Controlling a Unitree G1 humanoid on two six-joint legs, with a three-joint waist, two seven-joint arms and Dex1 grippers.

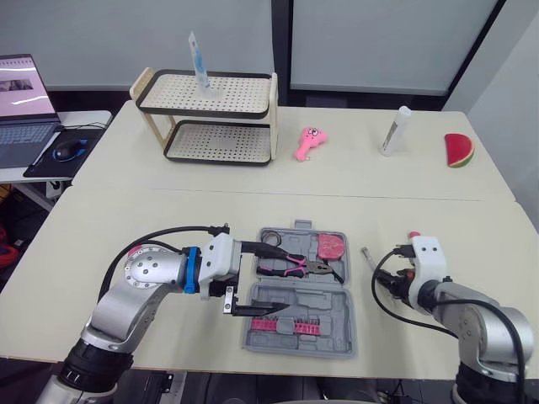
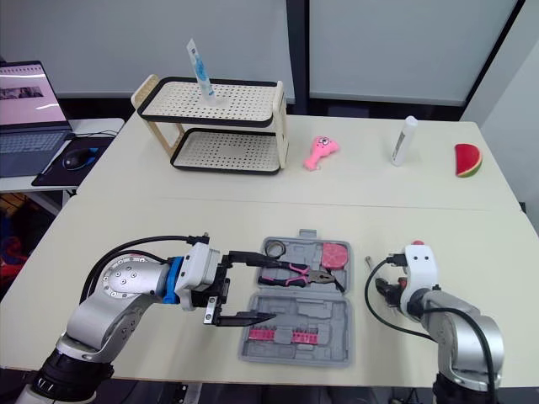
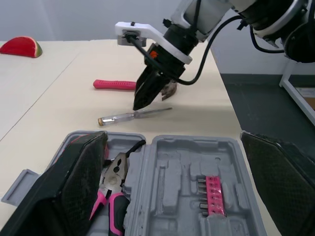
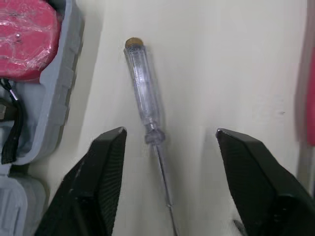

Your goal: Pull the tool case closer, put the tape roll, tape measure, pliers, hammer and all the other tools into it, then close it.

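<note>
Right tool (image 4: pixel 170 137) released, fingers spread either side of the screwdriver (image 4: pixel 142 93), not touching it. Screwdriver has a clear handle, brass end cap and thin shaft, and lies flat on the bench (image 4: pixel 206 59). Pink handle (image 3: pixel 114 84) lies just past that tool, on the side away from the tool case (image 1: pixel 337 332). Case is beside the tool, open, with grey moulded trays. Left tool (image 1: pixel 285 278) released wide above the case. Under it: pliers (image 1: pixel 295 266) with pink-black grips, black tape roll (image 2: pixel 274 246), pink bit strip (image 1: pixel 286 325), red wrapped item (image 1: pixel 331 246). Any print is too small to read.
</note>
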